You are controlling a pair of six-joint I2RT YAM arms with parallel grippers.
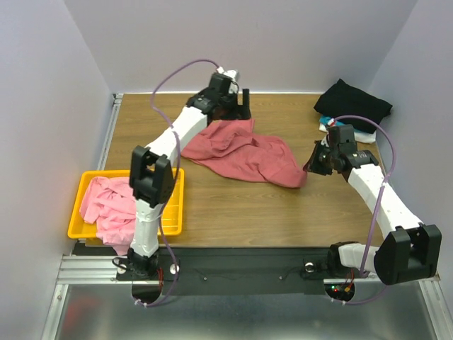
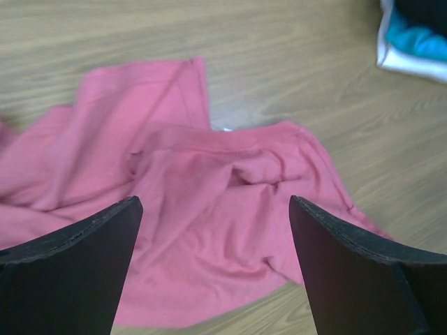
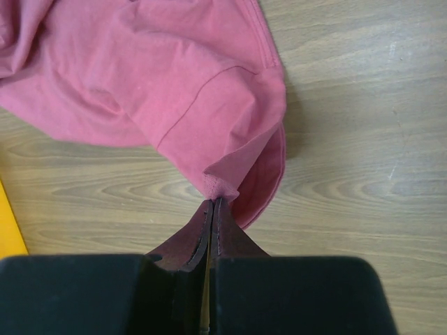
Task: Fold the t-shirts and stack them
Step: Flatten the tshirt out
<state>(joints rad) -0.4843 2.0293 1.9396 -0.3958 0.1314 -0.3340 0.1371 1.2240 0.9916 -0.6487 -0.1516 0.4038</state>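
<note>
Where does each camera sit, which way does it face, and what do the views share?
Top external: above and behind the arm bases, looking down on the wooden table; both arms show, with left gripper and right gripper.
Left wrist: on the left arm, facing down at the dusty-red cloth t-shirt; its open black fingers show.
Right wrist: on the right arm, facing down at that shirt's corner, pinched in its shut fingers.
Shared: all three show that shirt.

Left tool point(image 2: 213, 204) wide, right tool point(image 3: 211, 204) clamped
</note>
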